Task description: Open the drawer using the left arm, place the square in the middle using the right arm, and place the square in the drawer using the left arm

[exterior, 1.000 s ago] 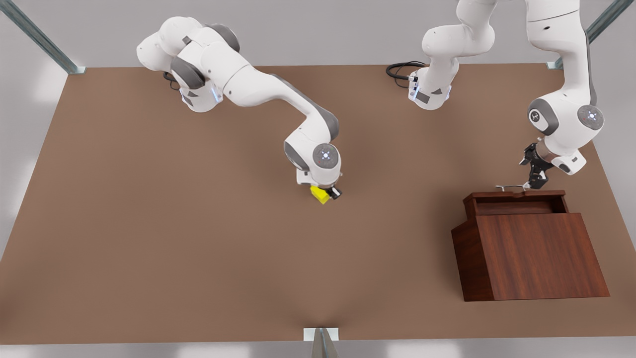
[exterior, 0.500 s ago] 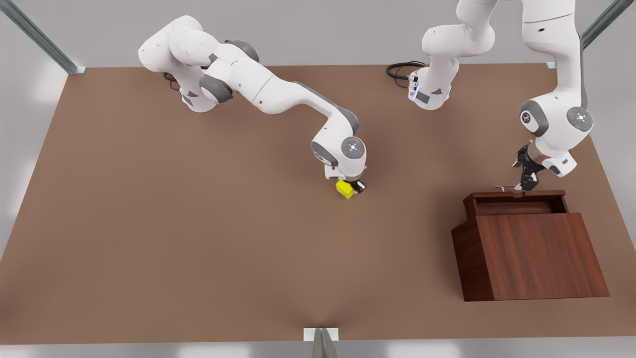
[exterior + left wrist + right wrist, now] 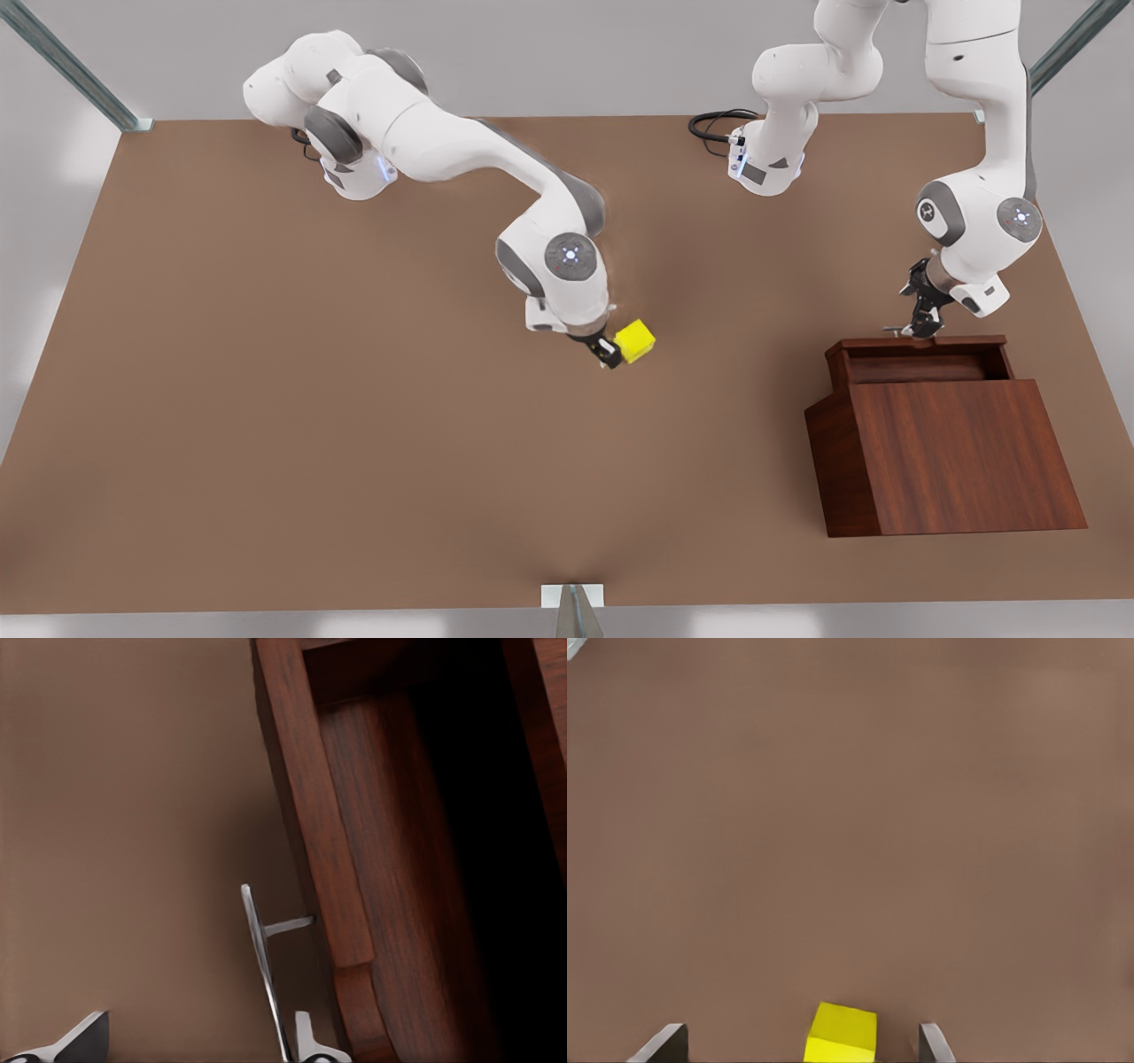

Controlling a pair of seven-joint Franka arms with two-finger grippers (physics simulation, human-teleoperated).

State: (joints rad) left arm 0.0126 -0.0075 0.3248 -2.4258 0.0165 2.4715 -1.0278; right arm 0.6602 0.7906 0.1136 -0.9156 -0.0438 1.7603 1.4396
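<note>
Square (image 3: 635, 341) is released: right end effector (image 3: 609, 355) now spread wide, backed off beside it, cube resting mid-worktop (image 3: 354, 443), well clear of the cabinet (image 3: 957, 461). Left end effector (image 3: 921, 326) spread wide at the open drawer (image 3: 921, 365) handle (image 3: 259, 957). Open worktop between cube and cabinet for the pickup.

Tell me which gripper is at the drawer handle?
The left gripper, at the front view's right: open, its fingers astride the handle of the pulled-out drawer. The right gripper is open beside the yellow cube mid-table.
</note>
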